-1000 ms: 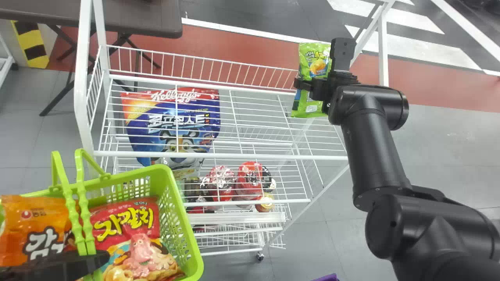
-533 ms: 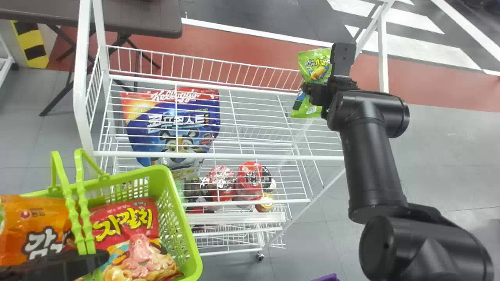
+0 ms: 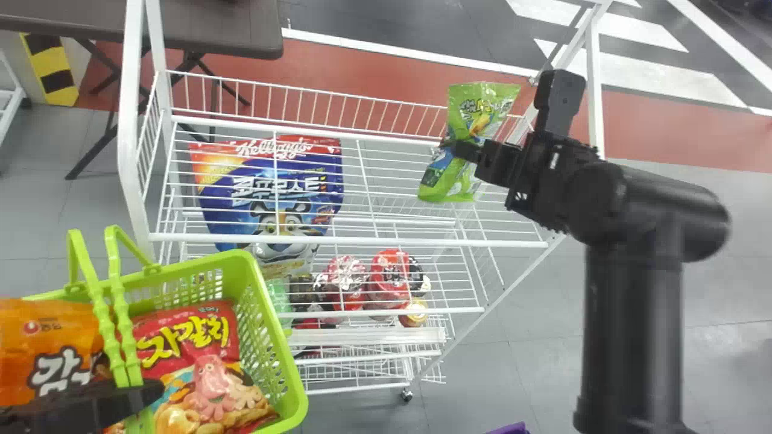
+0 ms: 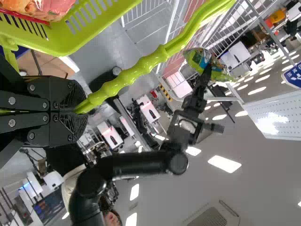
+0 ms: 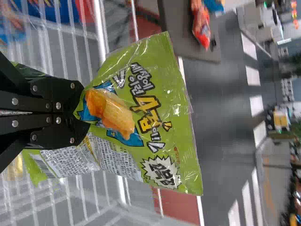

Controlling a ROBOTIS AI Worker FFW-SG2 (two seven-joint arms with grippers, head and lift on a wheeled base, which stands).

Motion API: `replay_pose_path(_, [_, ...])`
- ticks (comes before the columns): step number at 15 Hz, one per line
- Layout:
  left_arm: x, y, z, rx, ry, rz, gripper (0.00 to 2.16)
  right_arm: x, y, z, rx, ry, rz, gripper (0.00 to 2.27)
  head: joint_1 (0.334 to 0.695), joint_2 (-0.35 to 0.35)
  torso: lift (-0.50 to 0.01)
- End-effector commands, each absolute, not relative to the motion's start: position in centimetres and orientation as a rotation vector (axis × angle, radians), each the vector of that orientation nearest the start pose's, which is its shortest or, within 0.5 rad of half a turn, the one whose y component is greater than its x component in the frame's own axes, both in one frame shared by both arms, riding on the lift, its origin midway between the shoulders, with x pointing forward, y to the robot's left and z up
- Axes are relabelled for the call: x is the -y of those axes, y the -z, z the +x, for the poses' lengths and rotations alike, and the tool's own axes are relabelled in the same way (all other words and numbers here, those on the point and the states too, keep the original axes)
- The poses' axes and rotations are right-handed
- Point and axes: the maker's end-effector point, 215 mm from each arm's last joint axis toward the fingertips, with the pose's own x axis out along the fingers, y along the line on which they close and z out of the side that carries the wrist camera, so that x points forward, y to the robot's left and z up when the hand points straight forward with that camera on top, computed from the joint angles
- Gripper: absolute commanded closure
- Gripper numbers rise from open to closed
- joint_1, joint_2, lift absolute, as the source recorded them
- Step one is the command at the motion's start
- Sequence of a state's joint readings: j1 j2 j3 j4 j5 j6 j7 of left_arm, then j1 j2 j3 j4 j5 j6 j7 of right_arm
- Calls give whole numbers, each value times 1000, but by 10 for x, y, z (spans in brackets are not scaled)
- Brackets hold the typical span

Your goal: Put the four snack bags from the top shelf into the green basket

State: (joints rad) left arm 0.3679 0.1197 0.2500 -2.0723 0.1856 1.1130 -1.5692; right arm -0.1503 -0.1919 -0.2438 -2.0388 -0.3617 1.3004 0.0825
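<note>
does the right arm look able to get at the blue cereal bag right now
Probably not: its tool holds the green snack bag, and the white wire shelf seems to lie over the cereal bag, blocking a grab from above.

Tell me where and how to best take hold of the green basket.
I'd take the green basket by the ribbed part of its two handles, coming from the robot's left. They are raised over the open top and close together, so one pinch could likely catch both; the left gripper is closed on handle there.

Plain lime-green basket [image 3: 262,313]
</note>
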Motion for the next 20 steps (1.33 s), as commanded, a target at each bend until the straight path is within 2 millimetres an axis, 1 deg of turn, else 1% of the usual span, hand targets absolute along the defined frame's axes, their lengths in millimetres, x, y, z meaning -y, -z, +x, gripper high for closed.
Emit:
replay_pose_path(1, [-120, 361, 267, -667, 1296, -771, 2148, 220, 340, 487, -731, -301, 221, 2260, 695, -255, -4])
replay_pose_path(2, [-119, 360, 268, -665, 1298, -769, 2148, 181, 344, 464, -770, -402, 234, 2260, 695, -220, -4])
replay_pose_path(3, [-119, 360, 269, -664, 1300, -768, 2148, 146, 346, 447, -791, -493, 255, 2260, 695, -186, -4])
replay_pose_path(5, [-118, 358, 272, -659, 1304, -761, 2148, 88, 344, 419, -824, -645, 278, 2260, 695, -105, -4])
replay_pose_path(6, [-118, 357, 272, -658, 1306, -760, 2148, 62, 343, 405, -837, -713, 283, 2260, 695, -23, -4])
replay_pose_path(7, [-117, 357, 272, -659, 1308, -760, 2148, 45, 342, 396, -845, -756, 278, 2260, 695, 20, -4])
replay_pose_path(8, [-117, 358, 271, -661, 1309, -760, 2148, 31, 335, 391, -840, -789, 288, 2260, 695, 60, -4])
replay_pose_path(9, [-118, 357, 271, -661, 1309, -760, 2148, 19, 332, 380, -851, -834, 294, 2260, 695, 96, -4])
replay_pose_path(11, [-119, 357, 272, -662, 1309, -758, 2148, 2, 330, 370, -860, -874, 271, 2260, 695, 145, -4])
replay_pose_path(12, [-119, 356, 273, -658, 1311, -754, 2148, -5, 333, 366, -871, -885, 253, 2260, 695, 179, -4])
replay_pose_path(13, [-119, 356, 274, -658, 1312, -755, 2148, -9, 338, 363, -885, -892, 248, 2260, 695, 196, -4])
replay_pose_path(14, [-118, 356, 273, -658, 1313, -758, 2148, -11, 345, 363, -902, -886, 239, 2260, 695, 209, -4])
replay_pose_path(15, [-118, 356, 274, -657, 1314, -754, 2148, -13, 347, 362, -910, -891, 236, 2260, 695, 219, -4])
replay_pose_path(17, [-120, 352, 275, -645, 1314, -760, 2148, -9, 352, 364, -919, -870, 222, 2256, 695, 233, -4])
replay_pose_path(18, [-122, 350, 277, -638, 1314, -760, 2148, -5, 355, 366, -926, -862, 227, 2054, 695, 233, -4])
replay_pose_path(19, [-121, 349, 278, -635, 1315, -757, 2148, -3, 356, 366, -929, -860, 222, 1794, 695, 233, -4])
replay_pose_path(20, [-121, 347, 279, -631, 1318, -754, 2148, -2, 355, 367, -928, -861, 226, 1153, 695, 232, -4])
